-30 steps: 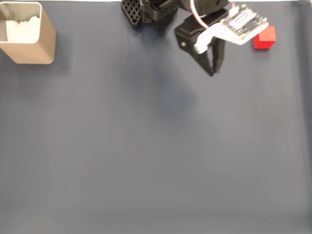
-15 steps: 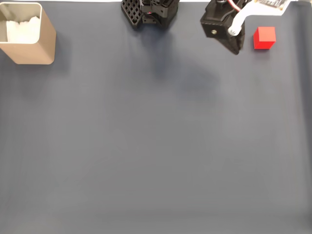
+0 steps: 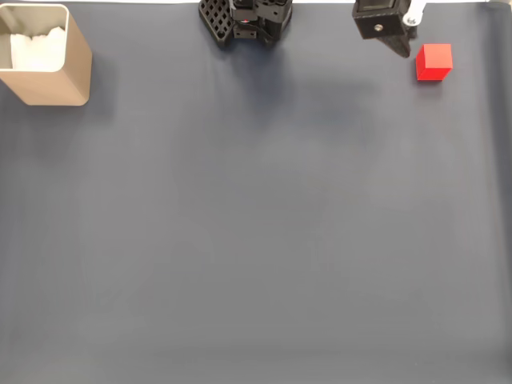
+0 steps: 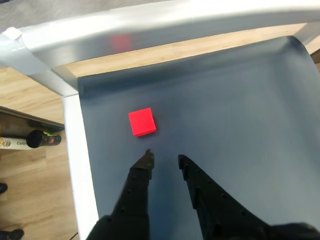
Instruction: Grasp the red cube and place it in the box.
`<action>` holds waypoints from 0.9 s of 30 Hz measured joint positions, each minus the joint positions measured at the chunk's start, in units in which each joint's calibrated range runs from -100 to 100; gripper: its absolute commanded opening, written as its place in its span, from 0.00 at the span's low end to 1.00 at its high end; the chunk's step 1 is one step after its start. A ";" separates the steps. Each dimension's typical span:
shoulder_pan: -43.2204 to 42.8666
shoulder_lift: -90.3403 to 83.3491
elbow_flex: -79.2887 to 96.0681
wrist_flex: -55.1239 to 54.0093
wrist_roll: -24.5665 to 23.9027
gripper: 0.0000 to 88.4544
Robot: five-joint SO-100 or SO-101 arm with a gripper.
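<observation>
two jaws (image 4: pixel 164 156) near red cube (image 4: pixel 141 122)

In the fixed view the red cube (image 3: pixel 434 62) sits on the dark blue-grey mat (image 3: pixel 256 240) near the top right corner; the gripper (image 3: pixel 398 46) hangs just left of it, apart; the box (image 3: pixel 56 80) stands far off at top left, white padding (image 3: pixel 36 46) inside.
</observation>
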 measured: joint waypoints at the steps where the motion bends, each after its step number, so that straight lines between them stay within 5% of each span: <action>1: -0.45 -0.35 0.00 0.00 0.20 0.18; 27: -3.78 -0.35 7.50 -10.02 6.74 0.35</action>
